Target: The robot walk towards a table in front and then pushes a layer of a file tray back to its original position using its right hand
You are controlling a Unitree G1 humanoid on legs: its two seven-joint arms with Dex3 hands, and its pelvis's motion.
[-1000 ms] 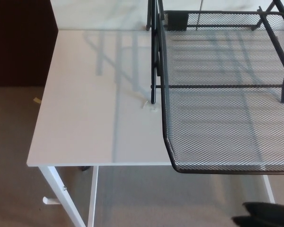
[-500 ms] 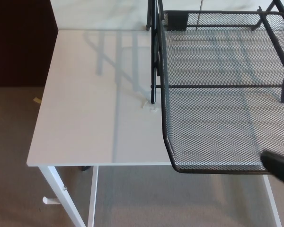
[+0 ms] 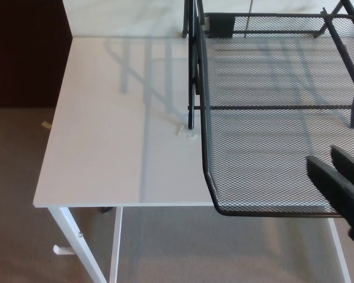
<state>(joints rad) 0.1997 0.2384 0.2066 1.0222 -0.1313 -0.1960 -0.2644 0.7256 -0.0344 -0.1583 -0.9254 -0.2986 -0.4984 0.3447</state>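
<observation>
One bench, white, with two of its legs showing under the near left corner. One black mesh file tray stands on it; one pulled-out layer overhangs the near edge, and a frame above it. One robot hand shows at the right, with two black fingers visible. One small pale scrap lies on the floor.

Right hand in at the lower right corner of the head view, black and blurred. Two thick fingers show side by side, stretched out straight and pointing up and to the left, a narrow gap between them, nothing held. No left hand on show.
</observation>
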